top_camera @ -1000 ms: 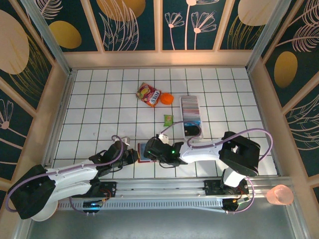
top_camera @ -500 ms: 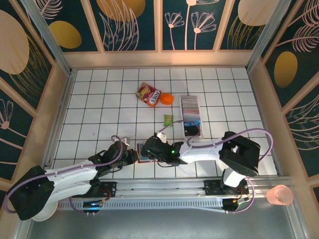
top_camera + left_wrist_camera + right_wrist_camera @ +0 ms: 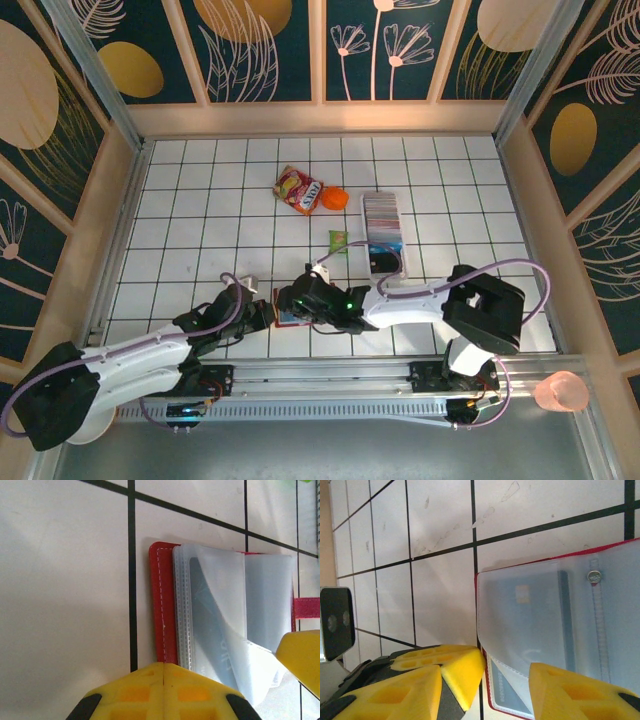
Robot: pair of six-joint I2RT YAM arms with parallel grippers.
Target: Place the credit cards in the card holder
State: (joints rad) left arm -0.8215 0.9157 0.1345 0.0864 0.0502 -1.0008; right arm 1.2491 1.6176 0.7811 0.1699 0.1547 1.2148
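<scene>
Two claws meet at the card holder (image 3: 162,605), which lies open on the white tiled counter (image 3: 65,580) just ahead of the arm bases. Your left claw (image 3: 165,667) is closed, its yellow fingers pressed together, with the tip over the holder's red stitched border. Your right claw (image 3: 486,672) is spread wide, and the lower edge of a clear sleeve lies between its fingers, not pinched. Through that sleeve you can see a grey credit card (image 3: 525,610) with a chip, and a second card (image 3: 504,690) peeks from the pocket beneath. A metal snap stud (image 3: 593,576) sits on the sleeve, and the red snap tab (image 3: 306,607) sticks out from one side of the holder. The other credit cards (image 3: 381,213) are stacked in a long white tray (image 3: 404,255), well apart from the holder. A red-and-yellow snack packet (image 3: 298,190), an orange item (image 3: 335,199) and a green packet (image 3: 338,240) lie farther out.
</scene>
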